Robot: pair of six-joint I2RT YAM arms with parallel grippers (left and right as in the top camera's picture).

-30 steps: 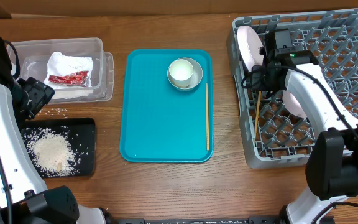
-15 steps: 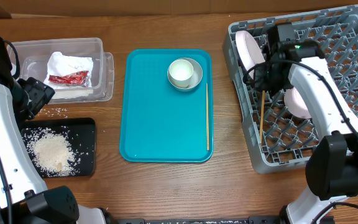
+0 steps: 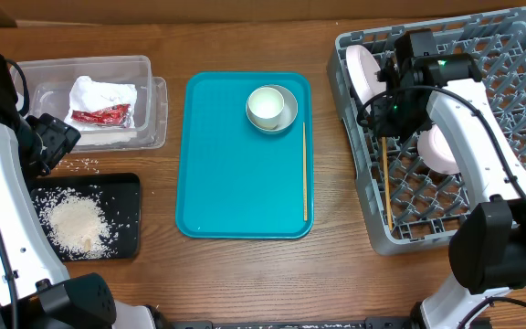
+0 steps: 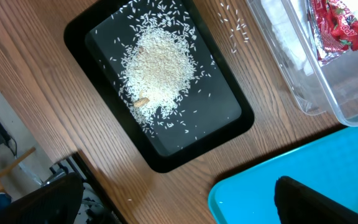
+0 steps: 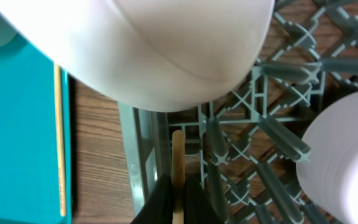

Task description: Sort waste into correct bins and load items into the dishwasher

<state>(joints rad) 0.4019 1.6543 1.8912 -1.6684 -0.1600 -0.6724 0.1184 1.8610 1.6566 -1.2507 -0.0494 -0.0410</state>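
Overhead: right hand (image 3: 387, 119) pinching a wooden chopstick (image 3: 387, 183) inside grey dish rack (image 3: 510, 55), beside upright plate (image 3: 362, 68). Left hand (image 4: 179, 199) spread above tabletop (image 4: 30, 93) beside black tray (image 4: 225, 102).

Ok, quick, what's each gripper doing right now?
Left gripper: open, empty.
Right gripper: shut on a chopstick in the dish rack.

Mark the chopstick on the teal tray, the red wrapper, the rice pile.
chopstick on tray (image 3: 305, 174), overhead, mid-shaft.
red wrapper (image 3: 99, 115), overhead, its centre.
rice pile (image 4: 160, 65), left wrist, heap's middle.
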